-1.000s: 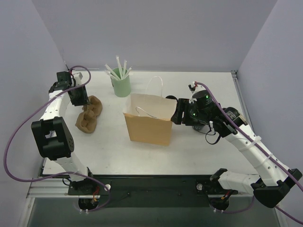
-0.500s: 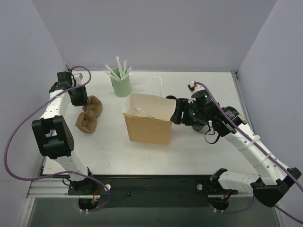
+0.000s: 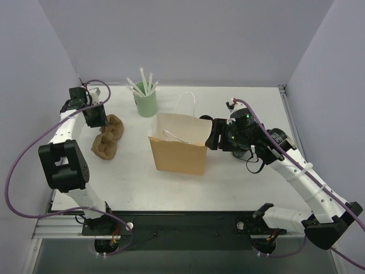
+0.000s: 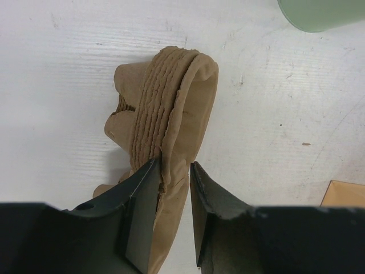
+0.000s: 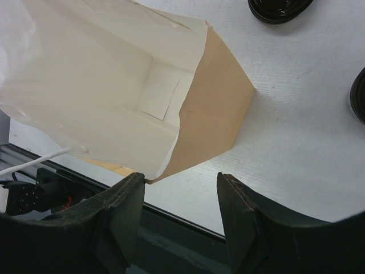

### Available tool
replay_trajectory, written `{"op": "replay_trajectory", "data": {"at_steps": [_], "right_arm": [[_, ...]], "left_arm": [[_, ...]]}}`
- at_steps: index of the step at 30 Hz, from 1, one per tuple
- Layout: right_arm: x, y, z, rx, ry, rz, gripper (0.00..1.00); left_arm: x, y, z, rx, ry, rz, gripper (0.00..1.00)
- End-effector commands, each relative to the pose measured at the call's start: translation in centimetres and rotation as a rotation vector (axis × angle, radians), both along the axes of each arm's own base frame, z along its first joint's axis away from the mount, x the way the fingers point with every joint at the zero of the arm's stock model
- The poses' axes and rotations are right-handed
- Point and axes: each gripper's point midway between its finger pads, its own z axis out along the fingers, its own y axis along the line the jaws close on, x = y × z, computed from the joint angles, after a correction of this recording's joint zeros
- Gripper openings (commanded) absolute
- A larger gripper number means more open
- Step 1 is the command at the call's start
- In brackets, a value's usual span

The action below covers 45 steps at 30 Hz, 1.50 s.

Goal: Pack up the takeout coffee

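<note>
The brown paper bag (image 3: 179, 149) stands open mid-table, and its pale inside (image 5: 114, 74) fills the upper left of the right wrist view. My right gripper (image 5: 181, 178) is open beside the bag's right rim (image 3: 210, 135), with the rim's corner against its left finger. Two round black things, the takeout coffee's cup and lid, show only partly, at the top edge (image 5: 279, 8) and the right edge (image 5: 360, 94). I cannot tell which is which. My left gripper (image 4: 174, 165) is part open at the edge of a brown pulp cup carrier (image 4: 171, 97) at the table's left (image 3: 108, 137).
A mint-green cup of white straws (image 3: 146, 103) stands behind the bag to the left, and its base shows in the left wrist view (image 4: 322, 11). The bag's white handles (image 3: 187, 103) stick up. Purple walls close in left, right and back. The table's near edge (image 5: 188, 220) shows low in the right wrist view.
</note>
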Motion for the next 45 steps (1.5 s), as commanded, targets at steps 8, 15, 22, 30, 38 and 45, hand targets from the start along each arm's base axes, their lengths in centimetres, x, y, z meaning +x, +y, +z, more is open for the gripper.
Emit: {"op": "replay_trajectory", "data": {"at_steps": [8, 15, 22, 30, 38, 45], "right_arm": [[0.2, 0.1, 0.4, -0.004, 0.002, -0.015, 0.54], [0.1, 0.0, 0.3, -0.002, 0.005, -0.020, 0.54], [0.1, 0.2, 0.1, -0.002, 0.012, -0.016, 0.54], [0.0, 0.3, 0.0, 0.000, 0.020, -0.012, 0.54], [0.0, 0.4, 0.0, 0.002, 0.022, -0.008, 0.54], [0.0, 0.4, 0.2, 0.007, 0.020, -0.009, 0.54]], "left_arm": [[0.3, -1.4, -0.2, -0.003, -0.039, -0.089, 0.39], [0.2, -2.5, -0.4, -0.018, -0.056, -0.136, 0.38], [-0.2, -2.6, -1.1, 0.002, -0.048, -0.146, 0.38], [-0.2, -3.9, -0.4, -0.018, -0.084, -0.190, 0.30], [-0.4, -5.3, -0.2, -0.074, -0.111, -0.239, 0.23], [-1.3, -6.4, -0.3, -0.124, -0.103, -0.272, 0.22]]}}
